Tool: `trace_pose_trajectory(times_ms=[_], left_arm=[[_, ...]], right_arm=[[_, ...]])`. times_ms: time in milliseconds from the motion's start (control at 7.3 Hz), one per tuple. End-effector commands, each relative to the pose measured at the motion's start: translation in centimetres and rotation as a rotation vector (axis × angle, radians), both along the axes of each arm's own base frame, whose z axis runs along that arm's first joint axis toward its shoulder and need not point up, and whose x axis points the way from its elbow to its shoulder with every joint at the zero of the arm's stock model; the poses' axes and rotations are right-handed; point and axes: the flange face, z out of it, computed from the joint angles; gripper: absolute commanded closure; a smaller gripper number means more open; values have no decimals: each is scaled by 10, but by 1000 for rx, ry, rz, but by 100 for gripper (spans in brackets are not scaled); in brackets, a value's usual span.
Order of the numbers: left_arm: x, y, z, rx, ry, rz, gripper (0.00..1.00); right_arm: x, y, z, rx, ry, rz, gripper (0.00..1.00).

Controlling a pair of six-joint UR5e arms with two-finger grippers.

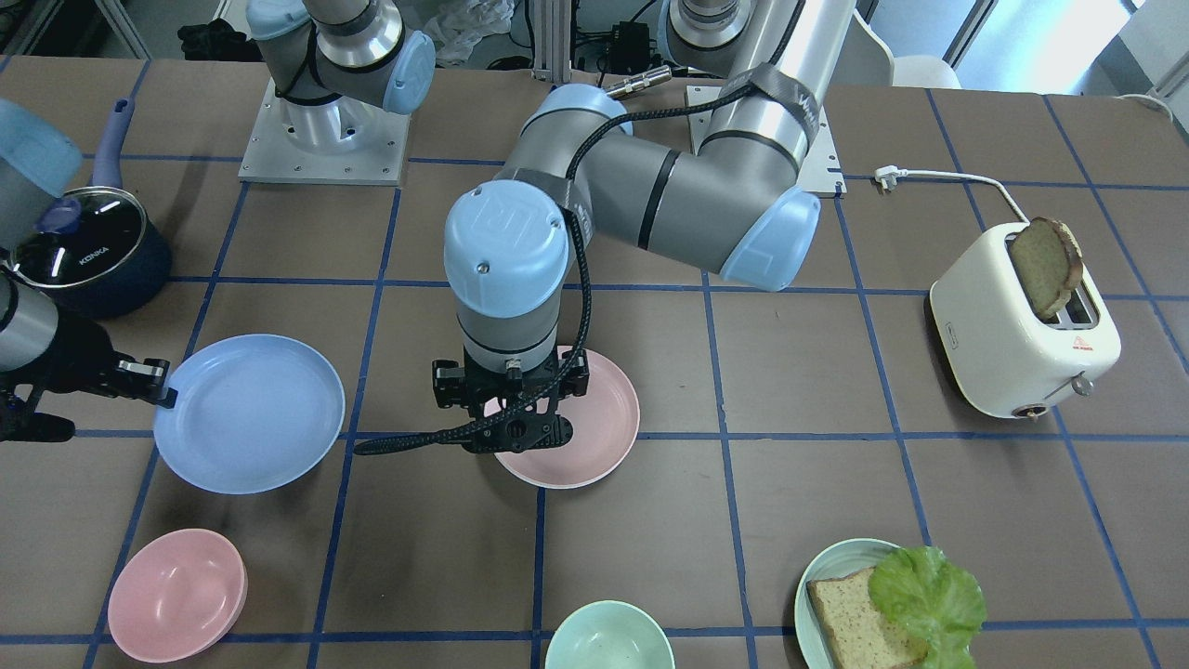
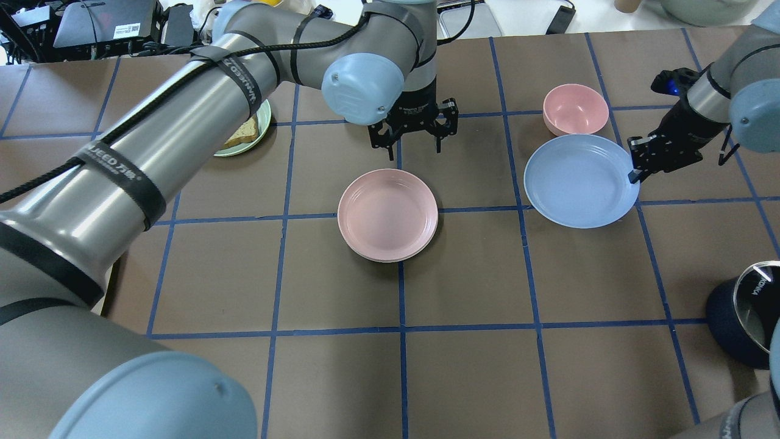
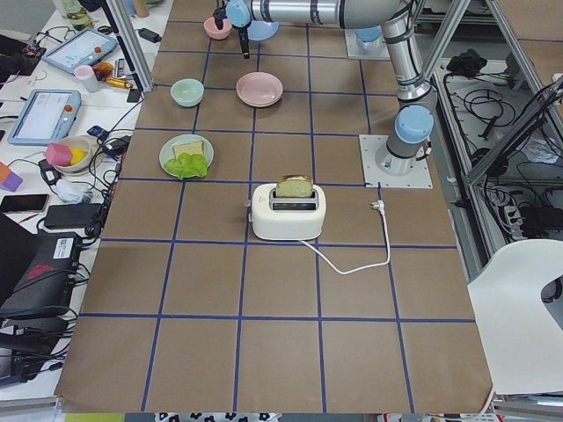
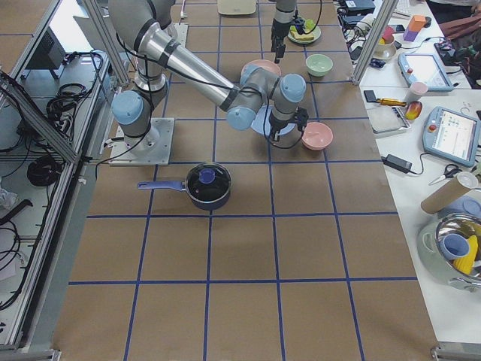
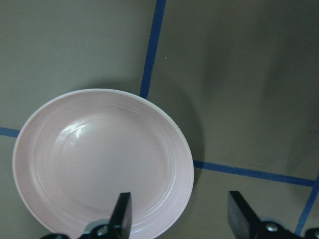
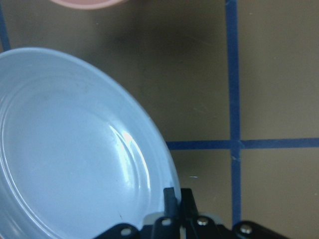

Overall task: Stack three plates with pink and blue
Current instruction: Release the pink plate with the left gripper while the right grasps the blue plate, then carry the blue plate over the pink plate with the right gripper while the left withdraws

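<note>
The pink plate (image 2: 388, 214) lies at the table's middle; a paler rim shows under its near edge, so I cannot tell whether the cream-white plate lies beneath it. My left gripper (image 2: 416, 137) is open and empty, hovering just beyond the pink plate's far edge; in the left wrist view (image 5: 179, 219) its fingers stand wide apart beside the pink plate (image 5: 102, 162). My right gripper (image 2: 635, 174) is shut on the right rim of the light blue plate (image 2: 579, 181). The right wrist view shows the fingers (image 6: 172, 196) pinching the blue plate's (image 6: 65, 149) rim. The plate looks slightly raised.
A pink bowl (image 2: 575, 108) sits just beyond the blue plate. A green plate with bread and lettuce (image 2: 247, 131) is at the far left, and a mint bowl (image 1: 608, 636) beside it. A dark lidded pot (image 2: 746, 311) is at the near right, a white toaster (image 1: 1022, 325) at the far left.
</note>
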Motion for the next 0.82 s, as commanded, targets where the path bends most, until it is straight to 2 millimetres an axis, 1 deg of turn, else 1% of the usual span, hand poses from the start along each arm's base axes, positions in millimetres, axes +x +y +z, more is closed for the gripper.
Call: trace_pose_trajectory(times_ms=[0, 137, 274, 411, 548, 685], left_arm=[[80, 11, 77, 3, 12, -161, 0], [113, 27, 106, 14, -1, -193, 0], [141, 49, 116, 21, -18, -210, 0], [161, 68, 123, 5, -17, -195, 2], [182, 77, 125, -30, -17, -164, 2], [195, 72, 112, -111, -45, -158, 1]], right_arm=[[88, 18, 10, 18, 22, -83, 100], [140, 24, 16, 13, 35, -113, 100], [194, 29, 20, -24, 46, -130, 100], [237, 36, 21, -49, 47, -151, 100], [268, 41, 13, -49, 48, -180, 100], [291, 39, 0, -77, 41, -197, 100]])
